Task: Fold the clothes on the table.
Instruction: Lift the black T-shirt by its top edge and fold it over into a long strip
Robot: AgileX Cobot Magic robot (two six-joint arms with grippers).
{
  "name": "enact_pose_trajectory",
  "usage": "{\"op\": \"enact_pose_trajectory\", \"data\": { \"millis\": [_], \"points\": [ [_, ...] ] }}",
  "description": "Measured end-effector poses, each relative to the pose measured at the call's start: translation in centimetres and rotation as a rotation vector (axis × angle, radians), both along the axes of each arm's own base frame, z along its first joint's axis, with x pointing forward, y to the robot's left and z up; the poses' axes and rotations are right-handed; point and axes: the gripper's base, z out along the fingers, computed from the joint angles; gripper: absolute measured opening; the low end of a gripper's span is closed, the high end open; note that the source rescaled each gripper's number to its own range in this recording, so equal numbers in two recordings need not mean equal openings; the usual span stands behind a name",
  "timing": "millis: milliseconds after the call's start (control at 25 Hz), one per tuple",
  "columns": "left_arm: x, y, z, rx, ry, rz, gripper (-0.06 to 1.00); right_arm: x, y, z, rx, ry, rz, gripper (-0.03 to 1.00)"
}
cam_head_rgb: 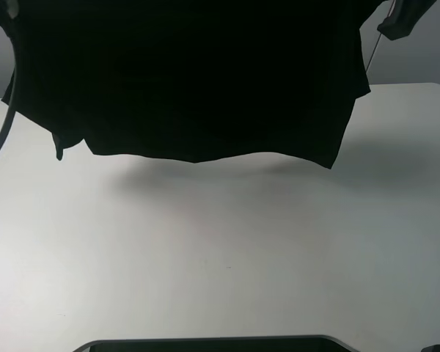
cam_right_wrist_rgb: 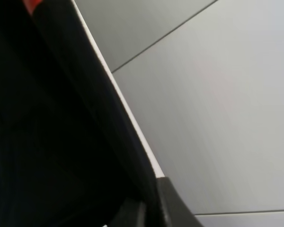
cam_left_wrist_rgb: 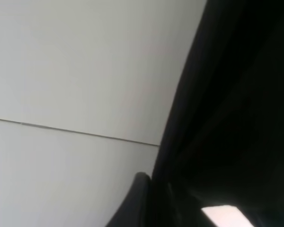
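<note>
1. Two claws, both squeezed closed; left claw (cam_left_wrist_rgb: 141,189) pinches the shirt (cam_head_rgb: 198,81) by one edge.
2. Shirt hangs spread out mid-air, hem clear of the white desk (cam_head_rgb: 220,257).
3. Then right claw (cam_right_wrist_rgb: 165,198) pinches the opposite edge.

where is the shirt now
In the exterior high view the black T-shirt hangs in the air across the top, its hem clear of the white table.
</note>
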Motion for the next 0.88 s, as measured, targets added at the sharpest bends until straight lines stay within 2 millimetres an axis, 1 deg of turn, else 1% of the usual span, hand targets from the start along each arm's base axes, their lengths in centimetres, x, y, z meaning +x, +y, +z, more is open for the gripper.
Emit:
{"op": "enact_pose_trajectory", "data": {
  "millis": [240,400,480,600,720,800,880],
  "points": [
    [-1.6,0.7,0.9,-0.029,0.009,0.033,0.03,-2.2,-0.2,1.2,0.075,0.035,0.024,0.01],
    [-1.8,0.8,0.9,-0.025,0.018,0.033,0.03,-2.3,0.1,1.0,0.090,0.053,0.045,0.01],
    [-1.6,0.7,0.6,-0.015,0.023,0.028,0.03,-1.7,0.3,0.6,0.089,0.052,0.044,0.01],
    [-0.5,0.3,-0.3,0.017,0.051,0.020,0.03,-0.1,0.9,-0.5,0.085,0.044,0.043,0.01],
    [1.5,-0.5,-1.8,0.052,0.061,-0.005,0.02,2.2,1.6,-2.2,0.050,0.026,0.052,0.01],
    [3.1,-1.2,-3.0,0.065,0.058,-0.019,0.02,3.6,2.0,-3.4,0.020,0.004,0.056,0.01],
    [4.8,-1.7,-3.8,0.074,0.054,-0.013,0.02,5.0,2.4,-4.5,-0.005,-0.029,0.063,0.01]
  ]
}}
